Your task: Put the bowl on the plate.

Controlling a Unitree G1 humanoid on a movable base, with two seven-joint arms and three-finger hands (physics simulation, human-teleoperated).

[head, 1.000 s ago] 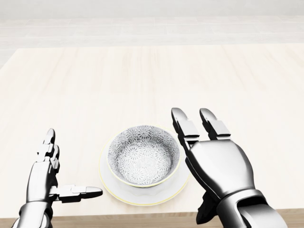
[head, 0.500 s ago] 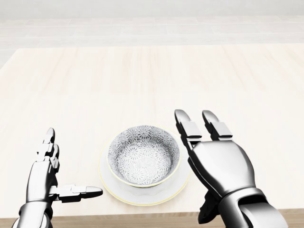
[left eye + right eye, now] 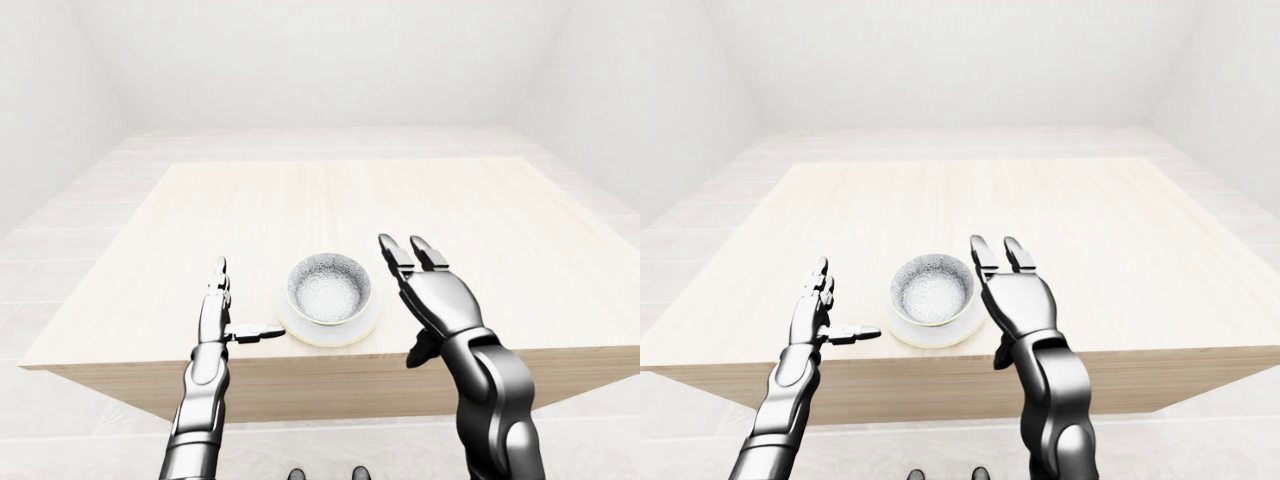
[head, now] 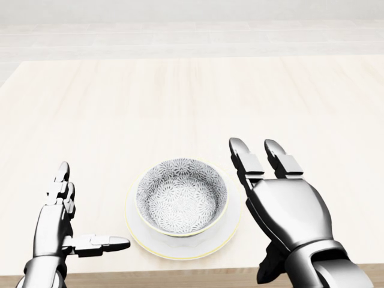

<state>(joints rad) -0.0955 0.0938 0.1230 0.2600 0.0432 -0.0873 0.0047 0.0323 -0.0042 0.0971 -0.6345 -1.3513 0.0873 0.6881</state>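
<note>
A patterned grey-and-white bowl [image 4: 181, 197] sits upright on a white plate [image 4: 231, 231] with a thin yellow rim, near the bottom edge of the wooden table in the head view. My right hand [image 4: 264, 162] stands open just right of the bowl, fingers stretched out, a narrow gap apart from it. At the lower left my left hand [image 4: 84, 207] is open too, thumb pointing toward the plate without touching it. Neither hand holds anything.
The light wooden table [image 3: 340, 200] stretches away toward the top of the views. Its near edge [image 3: 300, 355] runs just below the plate. White floor and walls surround it.
My right hand has drifted slightly to the right and down, away from the bowl. Bowl, plate and left hand have stayed where they were.
</note>
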